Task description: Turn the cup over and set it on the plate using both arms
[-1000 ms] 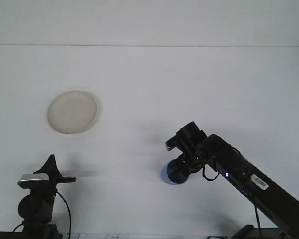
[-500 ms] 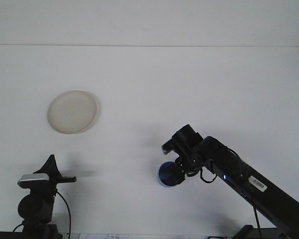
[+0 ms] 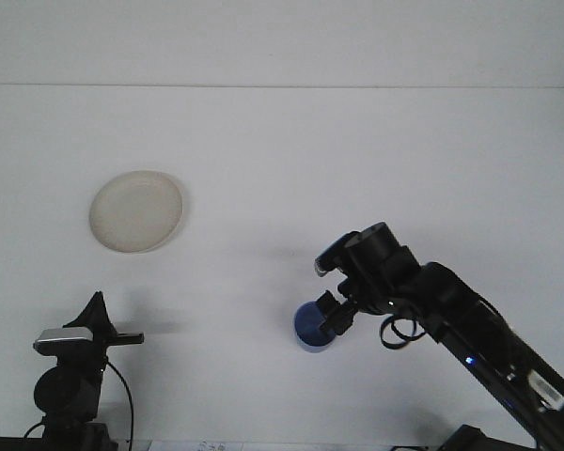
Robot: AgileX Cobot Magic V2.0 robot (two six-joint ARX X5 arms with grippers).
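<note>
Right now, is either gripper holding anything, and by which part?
The right gripper is at the blue cup, apparently at its right rim; a firm hold cannot be told. The left gripper holds nothing.

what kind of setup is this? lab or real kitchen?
Likely a lab test bench: a bare white tabletop against a plain wall, holding only a round cream plate and a small blue cup, with black robot arms.

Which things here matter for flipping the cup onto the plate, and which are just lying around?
For the job: small blue cup; round cream plate; right gripper at the cup; left gripper, idle.

Lying about: nothing else shows on the white table.
</note>
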